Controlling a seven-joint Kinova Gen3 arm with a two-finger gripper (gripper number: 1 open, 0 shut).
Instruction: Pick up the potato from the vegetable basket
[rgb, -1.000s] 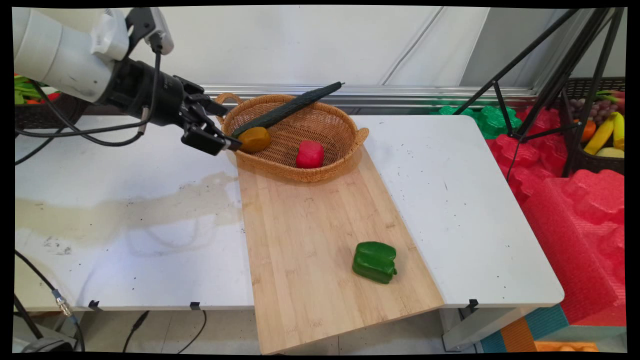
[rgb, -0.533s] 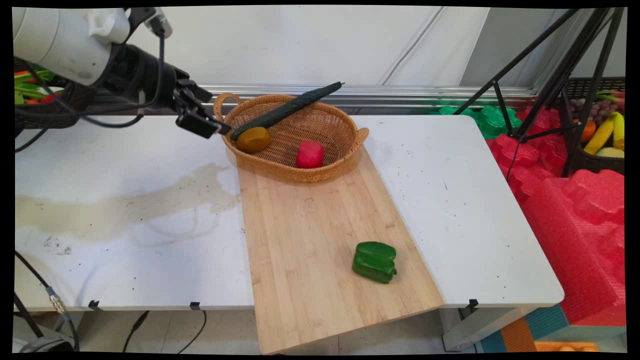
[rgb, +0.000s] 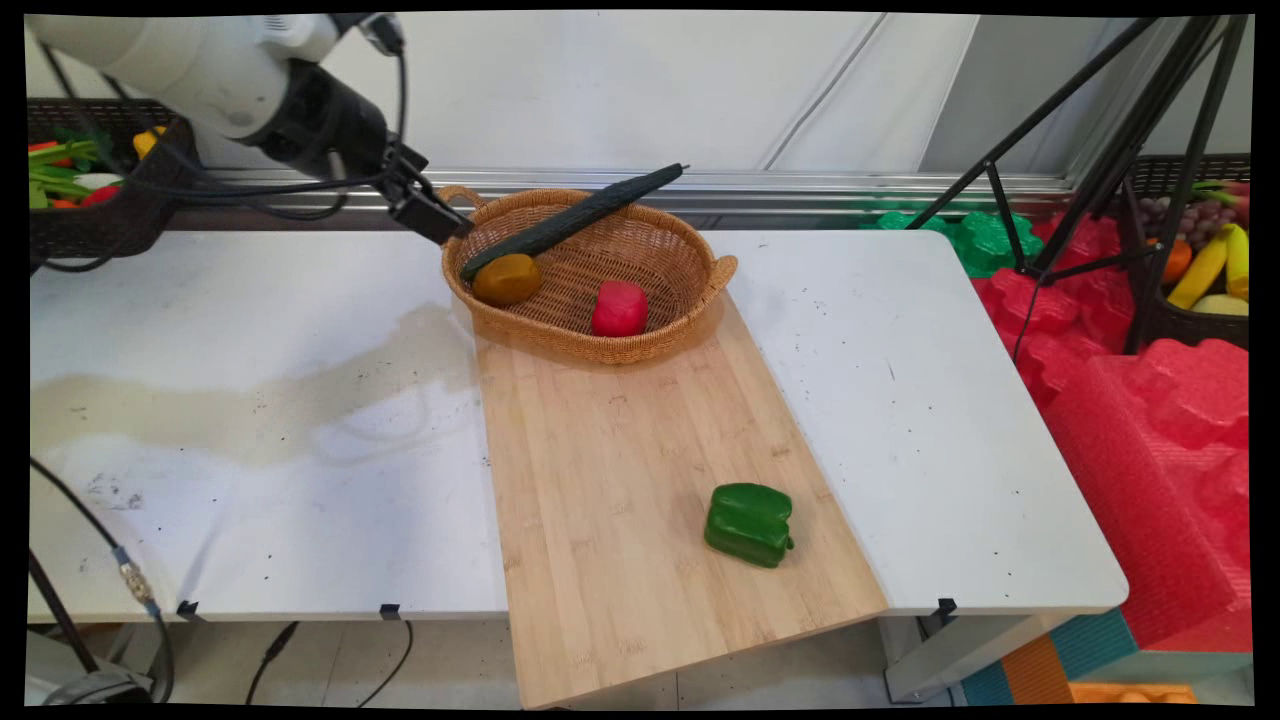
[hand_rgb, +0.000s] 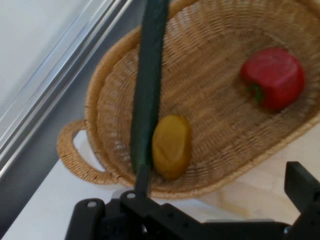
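My gripper (rgb: 441, 222) hangs open and empty just above the back left rim and handle of a wicker basket (rgb: 600, 350). The basket holds a long dark green cucumber (rgb: 575, 220) propped across its rim, a yellow-brown rounded fruit (rgb: 507, 279) and a red pepper (rgb: 619, 308). In the hand view the gripper (hand_rgb: 195, 195) looks down on the basket's rim (hand_rgb: 100, 100), the cucumber (hand_rgb: 147, 85), the yellow-brown fruit (hand_rgb: 171, 146) beside it and the red pepper (hand_rgb: 274, 77). Nothing sits between the fingers.
The basket stands at the far end of a wooden cutting board (rgb: 620, 470); a green pepper (rgb: 749, 523) lies near the board's front. A dark basket of vegetables (rgb: 90, 190) is at back left. A black tripod (rgb: 1100, 150), red foam (rgb: 1150, 420) and a fruit basket (rgb: 1200, 270) stand right of the table.
The gripper has drawn back from the yellow-brown fruit and shifted toward the basket's back left handle. The fruit stays in the basket; nothing else moved.
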